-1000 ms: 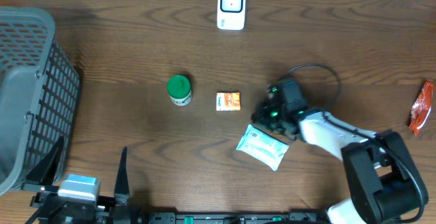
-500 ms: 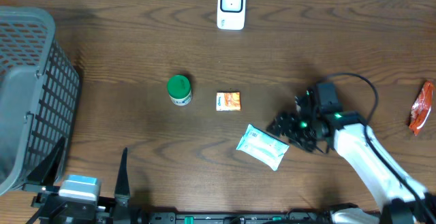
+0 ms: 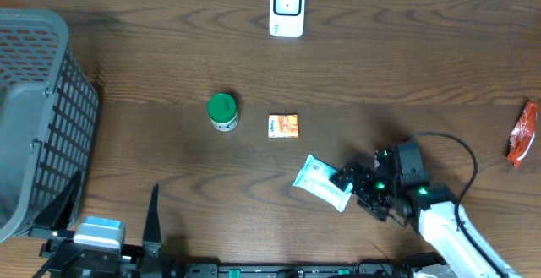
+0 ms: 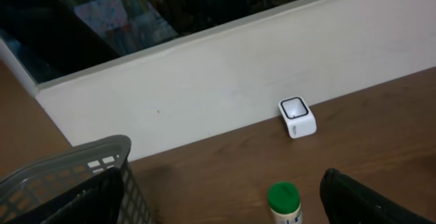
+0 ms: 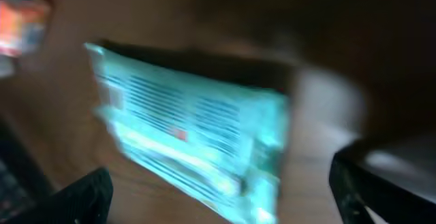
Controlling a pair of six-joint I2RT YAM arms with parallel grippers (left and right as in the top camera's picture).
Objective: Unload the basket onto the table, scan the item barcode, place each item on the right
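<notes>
By right fingers (image 3: 345, 177), wipes pack (image 3: 321, 182), red packet (image 3: 524, 134) overhead-only

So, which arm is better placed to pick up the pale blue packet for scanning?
Right. The open right gripper is at the edge of the packet, which fills its wrist view. The left gripper, also open, sits far off beside the basket.

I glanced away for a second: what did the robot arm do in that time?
The right gripper pulled back toward the table's near edge, from the white packet's far side to its right end, jaws now spread. The packet, green-lidded jar, orange sachet, scanner and basket stayed put.
</notes>
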